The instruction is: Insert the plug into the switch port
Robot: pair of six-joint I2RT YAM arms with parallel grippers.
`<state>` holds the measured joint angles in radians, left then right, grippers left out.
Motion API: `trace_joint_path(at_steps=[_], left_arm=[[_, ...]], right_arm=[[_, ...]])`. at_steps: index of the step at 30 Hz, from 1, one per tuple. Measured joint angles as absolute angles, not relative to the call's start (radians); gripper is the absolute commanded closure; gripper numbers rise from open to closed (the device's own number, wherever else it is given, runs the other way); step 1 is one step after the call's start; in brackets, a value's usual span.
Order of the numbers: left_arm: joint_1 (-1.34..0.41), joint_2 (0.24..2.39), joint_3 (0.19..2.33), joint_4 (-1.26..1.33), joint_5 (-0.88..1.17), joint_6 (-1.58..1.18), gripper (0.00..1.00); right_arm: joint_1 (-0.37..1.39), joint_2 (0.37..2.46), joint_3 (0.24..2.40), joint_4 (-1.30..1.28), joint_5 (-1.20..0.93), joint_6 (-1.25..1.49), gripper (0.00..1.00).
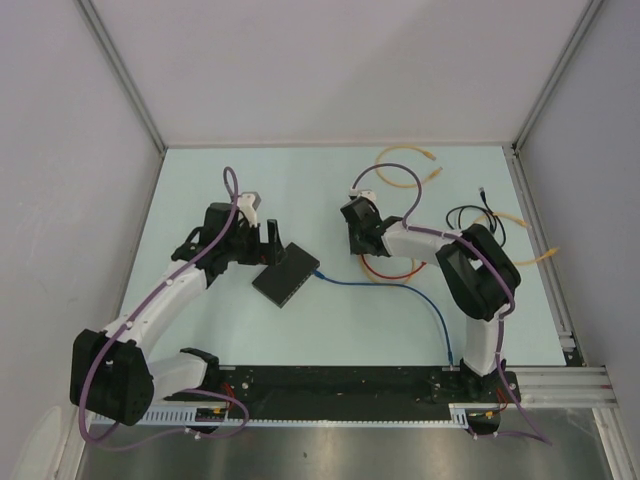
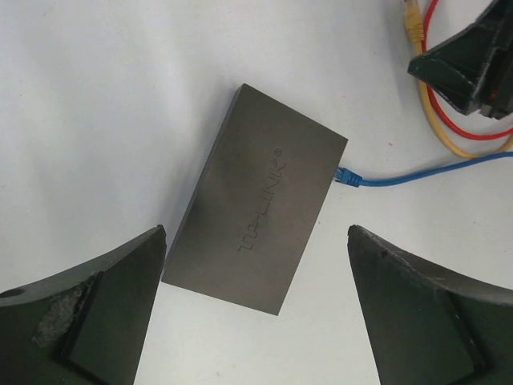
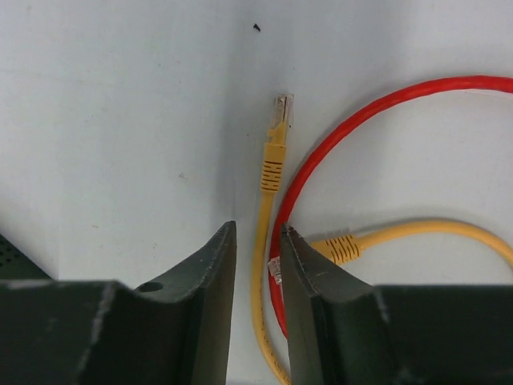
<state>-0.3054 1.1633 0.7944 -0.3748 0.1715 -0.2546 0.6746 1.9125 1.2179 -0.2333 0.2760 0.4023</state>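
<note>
Blue plug (image 2: 345,176) sits in the switch (image 2: 260,208) (task seemingly done); left pincer (image 2: 255,239) gapes empty, right pincer (image 3: 256,228) stands narrowly parted astride yellow cable (image 3: 271,168).

The counter (image 1: 250,180) presents a pale mint-green surface, matte and evenly lit (shadows soft, no glare). Plain off-white panels enclose it on three sides: a back panel (image 1: 340,70) and two side panels (image 1: 60,150). Aluminium posts (image 1: 120,75) rise from both rear corners.
</note>
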Motion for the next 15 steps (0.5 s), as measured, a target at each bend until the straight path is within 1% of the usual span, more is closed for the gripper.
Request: trace_joint_path(at_steps=[3,9,15], left_arm=[[-0.305,1.163,0.794,-0.374,0.192,-0.255,0.01],[-0.305,1.163,0.794,-0.368,0.212,-0.258,0.01],[-0.305,1.163,0.794,-0.368,0.217,-0.262,0.01]], right_arm=[[0.675,1.925,1.218,-0.228,0.277,0.411,0.75],[0.675,1.941,1.219,-0.194,0.279,0.403,0.75],[0.675,1.943,1.219,-0.186,0.3,0.389,0.69]])
